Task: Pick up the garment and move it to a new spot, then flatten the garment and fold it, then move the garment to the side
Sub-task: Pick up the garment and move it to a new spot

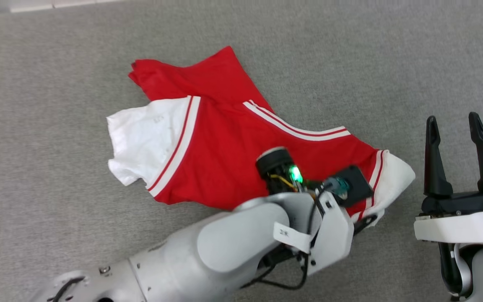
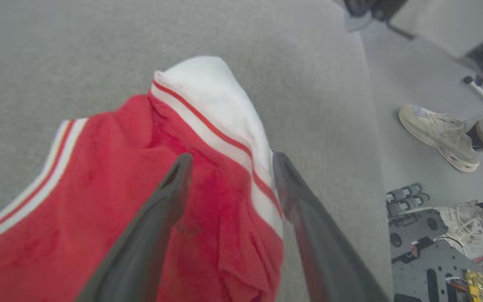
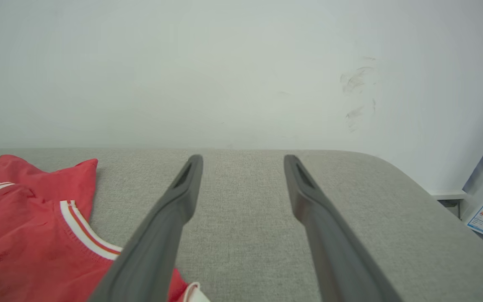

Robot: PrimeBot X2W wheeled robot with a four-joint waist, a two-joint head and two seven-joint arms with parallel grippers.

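1. Now the red jersey-style garment (image 1: 224, 159) with white sleeves lies crumpled on the grey fabric surface (image 1: 57, 84).
2. Left gripper (image 2: 232, 156): fingers spread, straddling its striped sleeve seam.
3. Right gripper (image 1: 453, 118): wide, empty, beside it.

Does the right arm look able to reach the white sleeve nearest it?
Probably yes: the open right gripper stands beside that white sleeve, bare grey surface between; the left arm hovers close.
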